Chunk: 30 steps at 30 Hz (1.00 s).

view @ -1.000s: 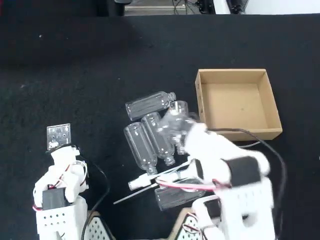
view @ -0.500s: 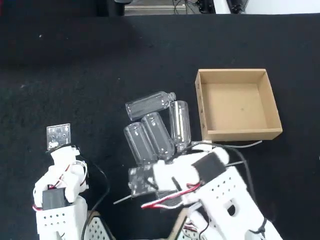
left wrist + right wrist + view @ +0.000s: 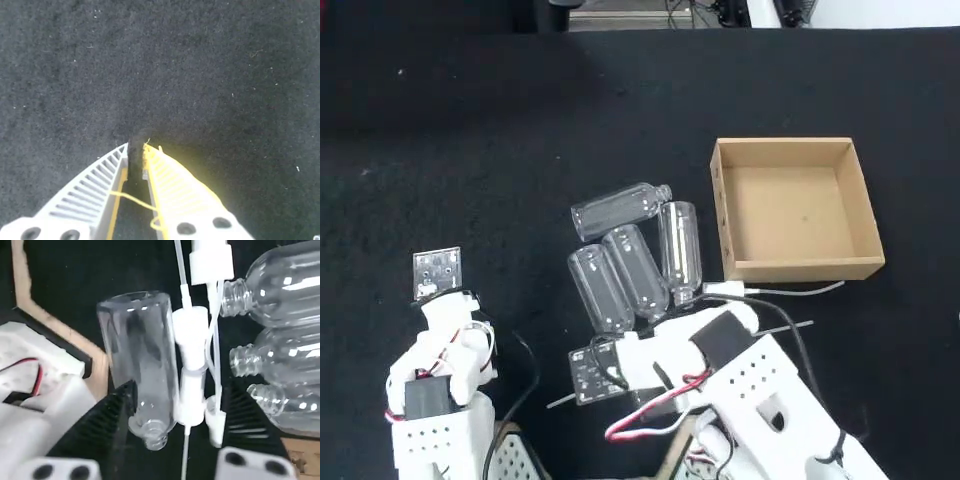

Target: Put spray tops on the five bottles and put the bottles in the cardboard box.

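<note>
In the right wrist view my right gripper stands open, its black fingers on either side of a clear bottle and a white spray top lying side by side. A second spray top lies farther off. Three capless bottles lie beside them. In the high view the right arm covers that spot, just in front of several lying bottles. The cardboard box is empty. My left gripper is shut over bare black cloth.
A spray top's thin tube lies in front of the box, and another tube end sticks out by the right arm. The left arm sits folded at the front left. A brown board edge shows near the right arm's base.
The right arm has swung left and down from beside the box, and now covers the front bottle and spray tops. The left arm has not moved.
</note>
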{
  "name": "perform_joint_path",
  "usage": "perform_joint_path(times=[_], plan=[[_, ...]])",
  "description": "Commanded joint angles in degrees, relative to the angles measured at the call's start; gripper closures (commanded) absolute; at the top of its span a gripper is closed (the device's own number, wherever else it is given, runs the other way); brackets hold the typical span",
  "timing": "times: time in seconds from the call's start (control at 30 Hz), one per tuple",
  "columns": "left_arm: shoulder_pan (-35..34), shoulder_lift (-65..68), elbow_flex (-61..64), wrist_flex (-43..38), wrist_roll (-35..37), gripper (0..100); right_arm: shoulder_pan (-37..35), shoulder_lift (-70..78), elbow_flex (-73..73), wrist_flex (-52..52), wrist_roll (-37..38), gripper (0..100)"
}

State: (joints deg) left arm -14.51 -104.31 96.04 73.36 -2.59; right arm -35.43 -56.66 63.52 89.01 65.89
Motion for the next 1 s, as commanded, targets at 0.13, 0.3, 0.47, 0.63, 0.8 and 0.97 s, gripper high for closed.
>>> perform_joint_path(times=[0.13,0.3,0.47,0.63,0.8,0.97], plan=[[-0.2,-0.5,1.3,-0.3,0.5,96,-5.6,0.6,6.0,-6.6,-0.7,74.8],[-0.2,-0.5,1.3,-0.3,0.5,96,-5.3,0.7,5.9,-6.4,-1.8,74.8],[-0.2,-0.5,1.3,-0.3,0.5,96,1.8,0.6,-6.2,-1.8,-6.9,74.8],[-0.2,-0.5,1.3,-0.3,0.5,96,0.9,0.7,-16.8,10.4,-12.8,74.8],[-0.2,-0.5,1.3,-0.3,0.5,96,-1.8,4.0,-16.3,10.5,-12.6,77.0],[-0.2,-0.5,1.3,-0.3,0.5,96,-6.0,16.9,-15.7,9.8,-8.0,77.6]])
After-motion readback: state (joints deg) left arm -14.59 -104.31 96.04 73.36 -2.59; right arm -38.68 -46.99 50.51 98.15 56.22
